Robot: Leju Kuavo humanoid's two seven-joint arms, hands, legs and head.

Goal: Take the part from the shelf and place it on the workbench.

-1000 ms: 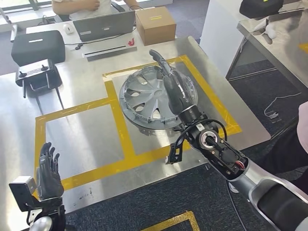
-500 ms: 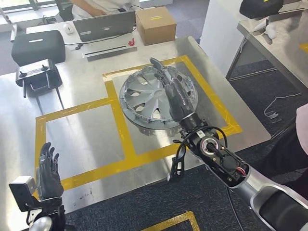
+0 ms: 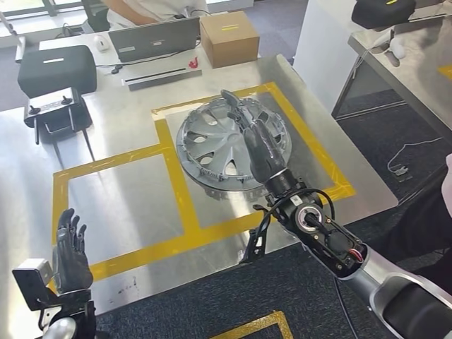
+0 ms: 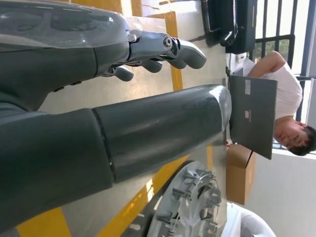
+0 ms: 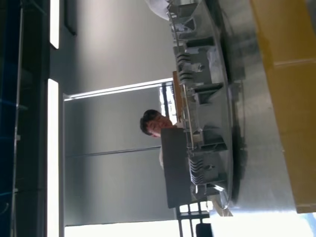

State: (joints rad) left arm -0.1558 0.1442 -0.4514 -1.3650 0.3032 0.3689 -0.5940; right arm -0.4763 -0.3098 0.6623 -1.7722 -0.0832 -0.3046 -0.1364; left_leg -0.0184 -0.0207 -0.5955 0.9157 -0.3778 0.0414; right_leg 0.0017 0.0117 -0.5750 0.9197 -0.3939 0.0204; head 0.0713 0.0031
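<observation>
The part, a silver wheel cover [image 3: 213, 148], lies flat on the steel workbench [image 3: 128, 198] inside the right yellow-taped square. My right hand [image 3: 261, 145] hovers over the cover's right side with its fingers stretched out, and it holds nothing. The cover's ribbed rim [image 5: 205, 98] sits close in the right wrist view. My left hand [image 3: 69, 251] is raised at the bench's near left corner, fingers spread and empty. The left wrist view has that hand [image 4: 111, 98] with straight fingers, and the cover [image 4: 190, 202] beyond it.
At the bench's far side are a black case [image 3: 56, 67], a remote controller [image 3: 56, 109], a laptop [image 3: 155, 37] and a cardboard box [image 3: 229, 37]. A person [image 3: 138, 7] sits behind the laptop. Another steel table [image 3: 405, 56] stands at the right across a carpeted aisle.
My right hand has stayed edge-on over the wheel cover and drawn back slightly toward me. The cover and my left hand have stayed put.
</observation>
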